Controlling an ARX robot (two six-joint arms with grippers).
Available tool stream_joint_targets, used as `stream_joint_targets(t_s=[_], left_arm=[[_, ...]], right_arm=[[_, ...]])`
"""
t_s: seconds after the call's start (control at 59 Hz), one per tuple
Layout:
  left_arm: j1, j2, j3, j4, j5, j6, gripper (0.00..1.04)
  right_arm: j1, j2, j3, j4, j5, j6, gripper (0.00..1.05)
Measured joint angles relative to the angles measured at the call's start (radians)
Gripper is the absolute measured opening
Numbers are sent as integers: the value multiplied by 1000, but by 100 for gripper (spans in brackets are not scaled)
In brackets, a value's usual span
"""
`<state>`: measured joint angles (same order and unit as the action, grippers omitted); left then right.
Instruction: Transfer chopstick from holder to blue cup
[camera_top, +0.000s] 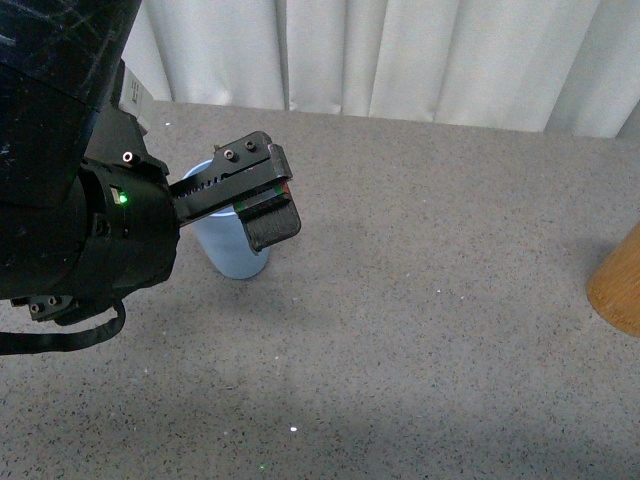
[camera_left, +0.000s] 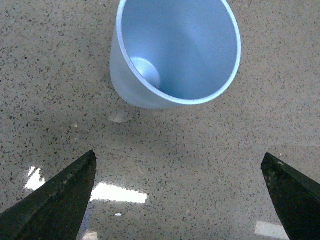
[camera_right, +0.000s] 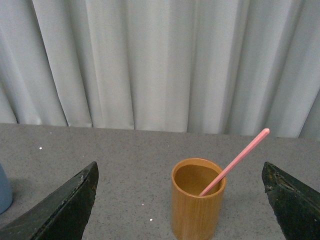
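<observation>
Right pincer (camera_right: 180, 167) view alone shows chopstick (camera_right: 235, 162) leaning in holder (camera_right: 197, 217).

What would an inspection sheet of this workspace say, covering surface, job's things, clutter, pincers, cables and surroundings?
Surface: grey speckled tabletop, with a few tiny white specks.
Job's things: chopstick leans inside the holder; blue cup stands upright and empty.
Clutter: nothing seen.
Pincers: left pincer open, empty, close to the blue cup; right pincer open, empty, facing the holder, apart from it.
Cables: one black cable hangs in a loop at the front view's lower left.
Surroundings: pale curtain behind the tabletop.
</observation>
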<state>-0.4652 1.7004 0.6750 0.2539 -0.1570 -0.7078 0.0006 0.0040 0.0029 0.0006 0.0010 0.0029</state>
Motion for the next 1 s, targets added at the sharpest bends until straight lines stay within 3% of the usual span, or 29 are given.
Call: stream_joint_targets(t_s=[0.78,1.001], left_arm=[[35,48,23,16,-18,-2,98],[79,76,55,29,-58,-42,98]], right_arm=[[0,0,0,0,0,0,95],[0,0,0,0,0,0,95]])
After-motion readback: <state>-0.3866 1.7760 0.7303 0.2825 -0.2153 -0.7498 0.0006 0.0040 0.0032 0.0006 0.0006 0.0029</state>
